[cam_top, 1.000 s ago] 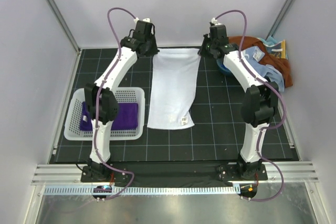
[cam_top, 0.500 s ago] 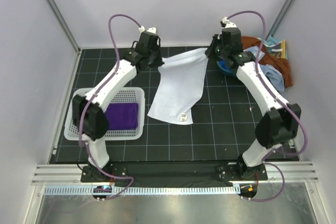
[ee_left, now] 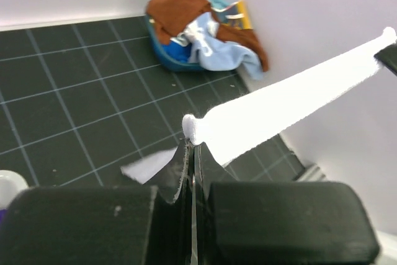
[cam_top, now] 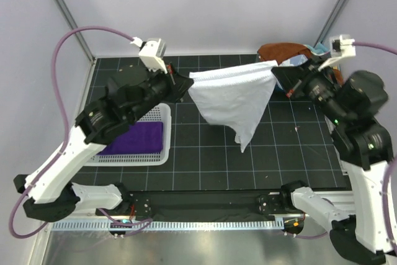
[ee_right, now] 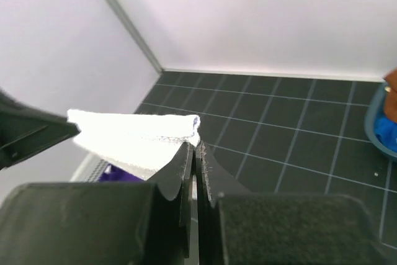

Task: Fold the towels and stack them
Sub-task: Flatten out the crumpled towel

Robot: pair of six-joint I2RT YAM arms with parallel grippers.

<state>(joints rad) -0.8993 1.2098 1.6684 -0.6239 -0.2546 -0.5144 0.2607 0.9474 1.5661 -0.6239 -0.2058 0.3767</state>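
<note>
A plain white towel [cam_top: 234,96] hangs in the air over the mat, stretched between both arms, its lower end drooping to a point. My left gripper [cam_top: 188,82] is shut on its left corner [ee_left: 193,126]. My right gripper [cam_top: 276,74] is shut on its right corner [ee_right: 193,126]. A folded dark purple towel [cam_top: 138,137] lies in the white slotted basket [cam_top: 160,158] at the left. A heap of rust-brown [cam_top: 280,51] and light blue towels [ee_left: 218,51] sits in the back right corner.
White walls with grey metal posts close in the black gridded mat [cam_top: 285,153] at the back and sides. A blue bowl [ee_left: 167,58] lies under the corner heap. The arm bases stand on the metal rail [cam_top: 205,206] at the near edge.
Both arms have risen and pulled toward the near side, lifting the white towel off the mat. It lay partly on the mat a second ago and now hangs taut between the grippers.
</note>
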